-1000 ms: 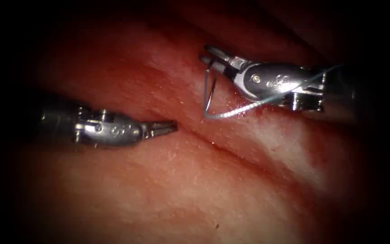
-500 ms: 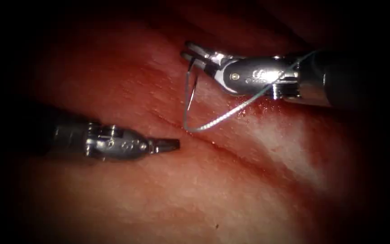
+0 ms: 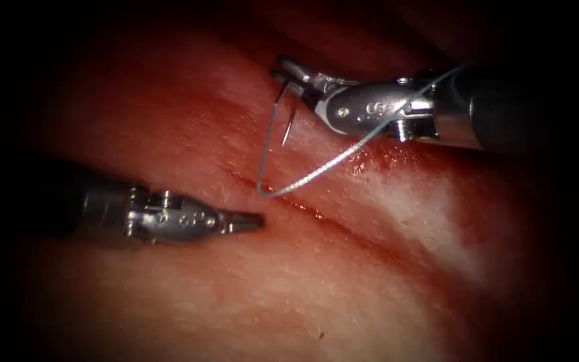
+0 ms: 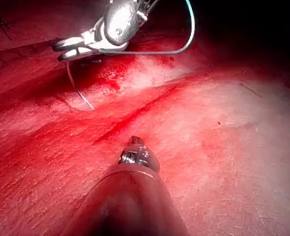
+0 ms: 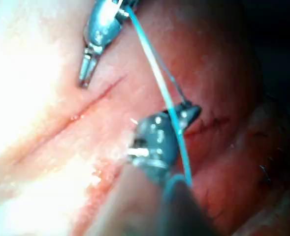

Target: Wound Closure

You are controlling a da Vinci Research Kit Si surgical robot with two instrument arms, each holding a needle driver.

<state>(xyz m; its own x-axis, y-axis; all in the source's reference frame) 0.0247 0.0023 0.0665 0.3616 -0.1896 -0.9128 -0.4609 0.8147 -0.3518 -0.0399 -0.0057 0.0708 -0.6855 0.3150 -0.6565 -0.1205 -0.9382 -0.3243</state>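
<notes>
Here the thin curved steel needle [image 3: 266,144] hangs from the right arm's silver needle driver [image 3: 288,74], its jaws clamped on one end, the tip hanging free short of the dark red cut [image 3: 289,201] in the pink pork-belly tissue [image 3: 343,281]. Pale blue-grey thread [image 3: 330,164] trails past those jaws. The left arm's silver needle driver [image 3: 252,220], jaws together and empty, lies just left of the tip.

Faint stamped marks sit on the metal body of the right tool [image 3: 289,75] and the left tool [image 3: 254,220]. None can be read.
</notes>
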